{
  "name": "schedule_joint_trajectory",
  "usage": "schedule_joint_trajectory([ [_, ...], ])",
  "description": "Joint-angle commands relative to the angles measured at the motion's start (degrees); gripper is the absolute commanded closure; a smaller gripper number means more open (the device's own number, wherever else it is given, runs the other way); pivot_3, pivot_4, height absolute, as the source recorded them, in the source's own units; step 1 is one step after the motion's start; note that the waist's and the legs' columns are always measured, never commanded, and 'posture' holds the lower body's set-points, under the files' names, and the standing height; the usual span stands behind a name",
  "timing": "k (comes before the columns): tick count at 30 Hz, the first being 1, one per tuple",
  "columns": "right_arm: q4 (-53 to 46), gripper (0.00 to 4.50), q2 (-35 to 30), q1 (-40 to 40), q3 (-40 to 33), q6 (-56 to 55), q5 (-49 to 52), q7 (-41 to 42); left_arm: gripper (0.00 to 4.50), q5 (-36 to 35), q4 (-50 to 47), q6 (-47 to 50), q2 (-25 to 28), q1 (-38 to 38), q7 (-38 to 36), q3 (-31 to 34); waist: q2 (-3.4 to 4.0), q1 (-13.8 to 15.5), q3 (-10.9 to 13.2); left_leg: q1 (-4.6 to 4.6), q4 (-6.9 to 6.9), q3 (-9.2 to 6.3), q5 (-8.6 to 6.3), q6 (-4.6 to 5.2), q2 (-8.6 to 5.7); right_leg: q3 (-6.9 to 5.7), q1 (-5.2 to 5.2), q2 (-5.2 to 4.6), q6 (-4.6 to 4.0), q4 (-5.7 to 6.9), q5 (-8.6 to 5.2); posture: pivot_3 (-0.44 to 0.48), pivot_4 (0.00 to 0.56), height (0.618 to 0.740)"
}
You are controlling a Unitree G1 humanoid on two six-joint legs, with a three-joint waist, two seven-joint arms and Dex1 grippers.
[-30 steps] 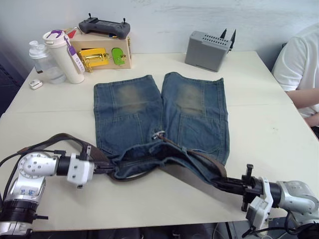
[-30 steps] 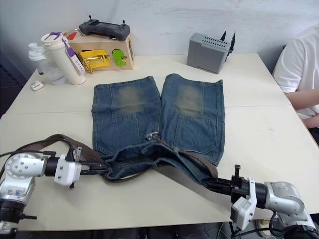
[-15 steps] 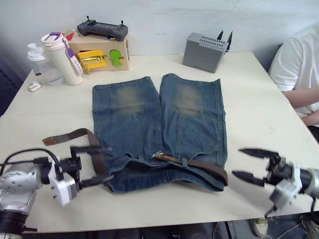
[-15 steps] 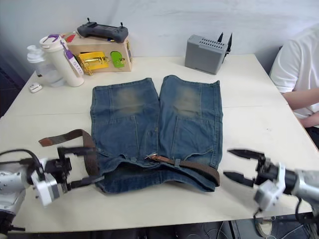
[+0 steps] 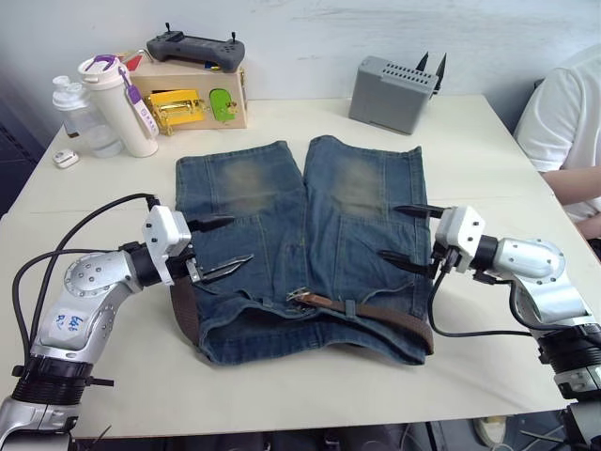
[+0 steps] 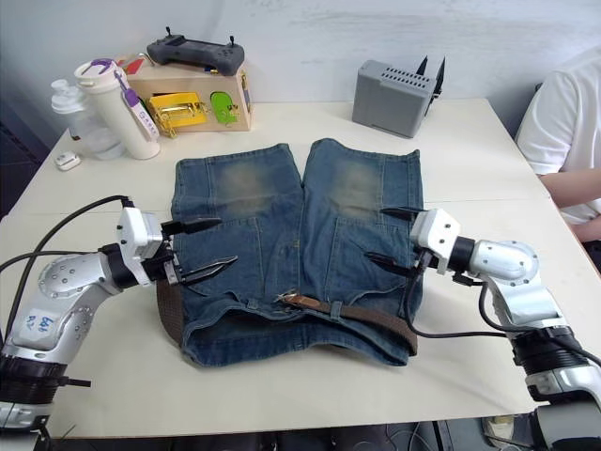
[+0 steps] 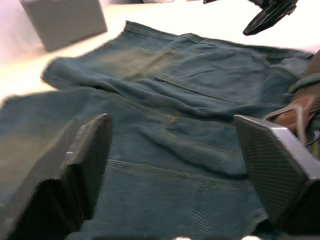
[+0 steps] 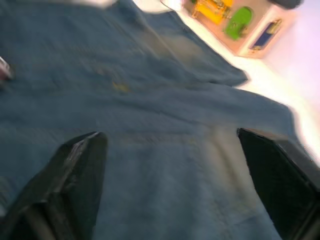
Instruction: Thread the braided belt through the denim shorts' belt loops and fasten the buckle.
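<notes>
A: Where is the braided belt [image 5: 376,312] lying right now?

B: It is lying along the waistband of the denim shorts [image 5: 305,244], at the near edge of the table [image 5: 488,178]; its long axis is running crosswise, from the robot's left to its right. The buckle [image 5: 300,298] is sitting near the middle of the waistband; a brown stretch is running right from it to the shorts' right corner, and another dark stretch is curving round the left corner. I cannot tell how many belt loops it is passing through, nor whether the prong is seated.

A: And the two arms?

B: The left gripper [image 5: 218,248] is hovering over the left leg of the shorts, jaws spread wide and holding nothing; the right gripper [image 5: 408,236] is hovering at the right leg's outer edge, jaws also wide and empty. Both are standing further up the shorts than the belt, so the belt is lying nearer the robot than either pair of jaws.

A: Which one is closer to the buckle?

B: The left seems slightly nearer the buckle, the right nearer the belt's right-hand stretch; I judge fastening calls for both coming down toward the waistband.

A: Anything else around?

B: A bottle [image 5: 117,103], a wooden box [image 5: 192,94] with a controller [image 5: 195,49] on top, and a grey box [image 5: 394,92] are standing at the far side; a person's arm [image 5: 573,183] is resting at the right edge.
</notes>
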Motion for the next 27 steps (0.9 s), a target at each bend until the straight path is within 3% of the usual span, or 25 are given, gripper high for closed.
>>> schedule_joint_trajectory([
  [1,-12.00,1.71,-3.52,2.40,-2.12,17.52,10.55,4.94,1.95,-2.01,-3.53,6.40,2.47,0.33,-6.68,-0.72,0.00,0.40,0.00,-0.19,0.10,0.00,0.01,0.00,0.00,0.00,-0.17,0.00,0.00,0.12,0.00,0.000,0.150,0.735],
  [7,-19.57,4.48,-6.46,9.85,-1.34,30.51,13.11,9.16,4.44,-1.63,-6.38,8.14,5.23,5.40,-17.91,-1.52,-0.01,0.72,0.00,-0.24,0.12,-0.01,-0.05,0.13,-0.03,0.01,-0.23,-0.04,-0.02,0.17,-0.01,0.000,0.150,0.735],
  [12,-18.80,4.50,-3.21,15.20,-0.86,34.93,8.83,3.90,4.48,7.12,-3.68,1.97,4.83,11.35,-20.55,-5.14,-0.01,0.52,-0.02,-0.21,0.02,-0.01,-0.05,0.16,-0.06,0.03,-0.26,-0.03,-0.04,0.14,-0.02,0.000,0.150,0.735],
  [17,-17.96,4.50,-3.74,24.63,0.49,29.32,2.23,6.90,4.48,18.92,1.49,-13.31,7.88,17.57,-25.35,-9.27,-0.09,0.73,-0.16,-0.23,-0.16,0.00,-0.05,0.16,-0.05,0.01,-0.28,-0.01,-0.10,-0.06,-0.05,0.000,0.150,0.735],
  [23,-14.48,4.50,-2.83,25.81,0.37,23.27,-1.20,10.53,4.48,18.00,5.37,-13.73,7.30,16.69,-25.97,-8.28,0.16,0.75,-0.80,0.28,-0.25,-0.07,-0.21,0.35,-0.04,-0.04,0.32,-0.07,-0.06,-0.39,-0.03,0.000,0.150,0.735],
  [27,-15.20,4.50,-1.61,20.33,-4.89,26.46,6.22,13.91,4.48,8.38,3.41,-3.21,6.79,12.64,-26.58,-4.15,0.20,0.78,-0.82,0.66,-0.41,-0.10,-0.29,0.29,-0.02,-0.07,0.70,-0.08,-0.12,-0.49,-0.06,0.000,0.150,0.735],
])
